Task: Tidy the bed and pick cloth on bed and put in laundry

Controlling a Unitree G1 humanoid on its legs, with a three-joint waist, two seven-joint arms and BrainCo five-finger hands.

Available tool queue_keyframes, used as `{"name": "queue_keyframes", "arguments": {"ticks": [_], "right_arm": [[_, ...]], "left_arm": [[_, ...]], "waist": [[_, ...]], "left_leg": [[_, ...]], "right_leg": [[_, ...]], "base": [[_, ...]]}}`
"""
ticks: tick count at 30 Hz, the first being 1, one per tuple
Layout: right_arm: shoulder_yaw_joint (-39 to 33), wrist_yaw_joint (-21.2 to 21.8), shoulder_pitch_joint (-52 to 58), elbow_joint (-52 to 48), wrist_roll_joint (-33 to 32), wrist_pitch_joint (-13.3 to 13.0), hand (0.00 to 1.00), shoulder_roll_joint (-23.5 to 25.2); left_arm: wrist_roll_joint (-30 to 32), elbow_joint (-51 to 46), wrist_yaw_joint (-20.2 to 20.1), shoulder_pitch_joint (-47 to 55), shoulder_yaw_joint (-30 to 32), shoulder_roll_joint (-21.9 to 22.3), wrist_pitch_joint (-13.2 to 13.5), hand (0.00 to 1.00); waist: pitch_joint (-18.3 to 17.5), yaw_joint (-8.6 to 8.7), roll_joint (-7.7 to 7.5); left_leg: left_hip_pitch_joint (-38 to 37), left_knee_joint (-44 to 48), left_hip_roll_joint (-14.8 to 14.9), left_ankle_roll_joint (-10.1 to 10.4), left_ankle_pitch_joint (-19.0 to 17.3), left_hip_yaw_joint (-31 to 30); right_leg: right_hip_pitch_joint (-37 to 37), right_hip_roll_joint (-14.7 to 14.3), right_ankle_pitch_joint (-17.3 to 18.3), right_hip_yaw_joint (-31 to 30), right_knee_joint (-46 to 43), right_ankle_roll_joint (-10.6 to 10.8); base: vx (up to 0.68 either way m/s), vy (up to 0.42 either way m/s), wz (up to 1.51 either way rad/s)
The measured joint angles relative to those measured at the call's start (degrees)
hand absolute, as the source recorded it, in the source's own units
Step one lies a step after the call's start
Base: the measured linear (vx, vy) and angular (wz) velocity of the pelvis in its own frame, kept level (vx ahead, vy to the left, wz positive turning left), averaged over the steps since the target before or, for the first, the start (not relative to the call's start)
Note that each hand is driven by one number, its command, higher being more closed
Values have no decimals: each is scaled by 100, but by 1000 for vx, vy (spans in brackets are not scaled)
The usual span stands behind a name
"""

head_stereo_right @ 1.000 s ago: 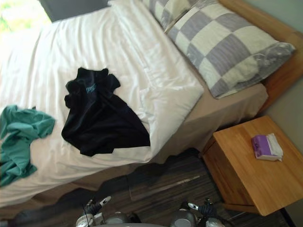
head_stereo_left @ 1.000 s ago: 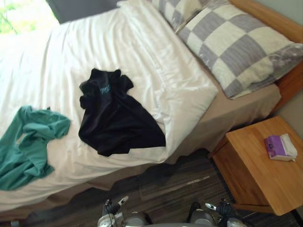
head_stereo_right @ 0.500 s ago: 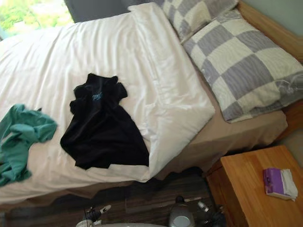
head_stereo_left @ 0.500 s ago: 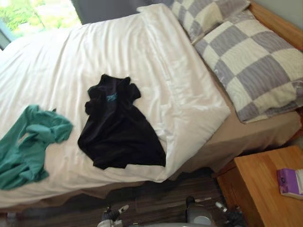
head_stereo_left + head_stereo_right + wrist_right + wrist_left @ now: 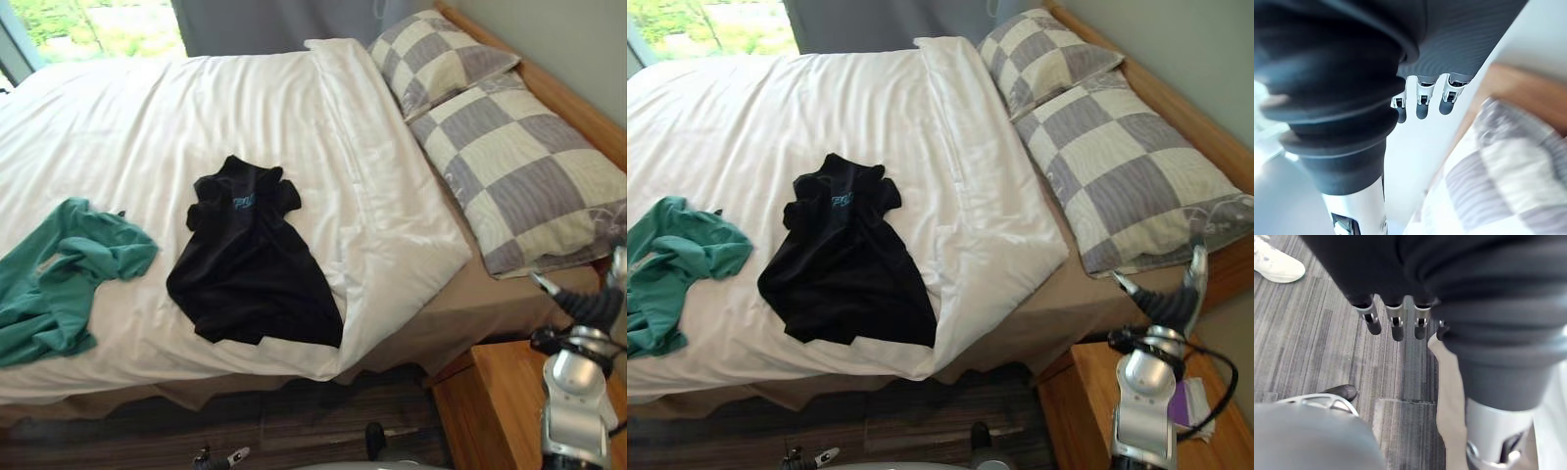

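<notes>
A black shirt [image 5: 250, 269] lies crumpled on the white duvet [image 5: 118, 127] near the bed's front edge. To its left a green cloth [image 5: 69, 279] is bunched at the near left side of the bed. My right hand [image 5: 1174, 308] is raised at the right, in front of the near checked pillow [image 5: 534, 181], with its fingers [image 5: 1420, 100] straight and nothing in them. My left hand hangs low over the grey floor, its fingers [image 5: 1396, 325] relaxed and empty. Both hands are well away from the clothes.
A second checked pillow [image 5: 436, 59] lies by the wooden headboard [image 5: 573, 103]. A wooden nightstand [image 5: 1083, 416] stands at the lower right with a purple tissue pack [image 5: 1183, 403] on it. A person's white shoe [image 5: 1276, 267] is on the floor.
The camera has tipped up and shifted, so the whole bed sits lower in the picture. My right arm has risen into view at the right. The clothes lie as before.
</notes>
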State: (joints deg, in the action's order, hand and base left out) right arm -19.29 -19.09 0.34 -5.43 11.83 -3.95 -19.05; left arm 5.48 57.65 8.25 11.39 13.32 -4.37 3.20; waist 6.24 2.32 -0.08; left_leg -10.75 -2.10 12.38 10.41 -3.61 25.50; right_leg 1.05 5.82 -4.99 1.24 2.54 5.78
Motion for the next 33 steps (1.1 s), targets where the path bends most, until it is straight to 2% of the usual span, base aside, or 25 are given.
{"name": "queue_keyframes", "arguments": {"ticks": [2, 5, 8, 13, 18, 23, 24, 28, 33], "right_arm": [[628, 211, -671, 511, 6, -5, 0, -651], [1203, 409, -1311, 962, 9, -7, 0, -1134], [1711, 580, -1939, 1286, 4, -13, 0, -1413], [2315, 711, -3044, 1645, -4, -15, 0, -1728], [2975, 834, -3677, 1986, -4, -25, 0, -1803], [3585, 1054, -4153, 2644, 1, -27, 0, -1828], [3737, 1108, -4183, 2849, 9, -34, 100, -1828], [4012, 1197, -4394, 3547, 188, -128, 100, -1829], [4000, 1210, -4480, 3786, 431, -197, 100, -1831]], "left_arm": [[52, -23, -72, -7, -188, -69, 0, 0], [83, -104, -79, -29, -320, -145, 33, 0], [76, -108, -95, -51, -431, -271, 80, 0], [-42, -97, -144, -428, -419, -341, 166, 0], [-144, -94, -173, -726, -411, -500, 235, 0], [-152, -97, -181, -1103, -411, -593, 269, 0], [-171, -98, -185, -1153, -413, -595, 294, 0], [-260, -95, -199, -1311, -430, -655, 350, 0], [-258, -89, -211, -1479, -495, -822, 399, 0]], "waist": [[-3, -56, 43], [13, -86, 67], [88, -153, 79], [579, -192, 115], [990, -308, 151], [1389, -326, 194], [1408, -347, 196], [1550, -338, 218], [1554, -342, 226]], "left_leg": [[51, -51, -26, -14, 58, -74], [155, -107, -66, -34, 134, -224], [394, -100, -102, -78, 184, -375], [837, -89, -266, -210, 331, -496], [1258, 29, -337, -270, 374, -540], [1562, 58, -385, -311, 462, -668], [1661, 66, -396, -320, 474, -693], [1769, 89, -435, -339, 500, -733], [1786, 138, -446, -341, 499, -769]], "right_leg": [[1, 26, -67, 51, 82, 2], [35, 60, -106, 194, 128, 15], [152, 104, -155, 277, 152, 30], [577, 270, -359, 304, 155, 69], [941, 359, -500, 262, 157, 106], [1159, 419, -586, 300, 155, 133], [1247, 430, -610, 312, 155, 152], [1320, 476, -680, 324, 156, 197], [1303, 500, -712, 330, 154, 242]], "base": [[-42, -1, 15], [-47, -22, 23], [-44, -11, 19], [-68, 6, 13], [-77, 0, 4], [-68, 9, 14], [-34, 15, 9], [-17, 23, 7], [-30, 27, 3]]}}
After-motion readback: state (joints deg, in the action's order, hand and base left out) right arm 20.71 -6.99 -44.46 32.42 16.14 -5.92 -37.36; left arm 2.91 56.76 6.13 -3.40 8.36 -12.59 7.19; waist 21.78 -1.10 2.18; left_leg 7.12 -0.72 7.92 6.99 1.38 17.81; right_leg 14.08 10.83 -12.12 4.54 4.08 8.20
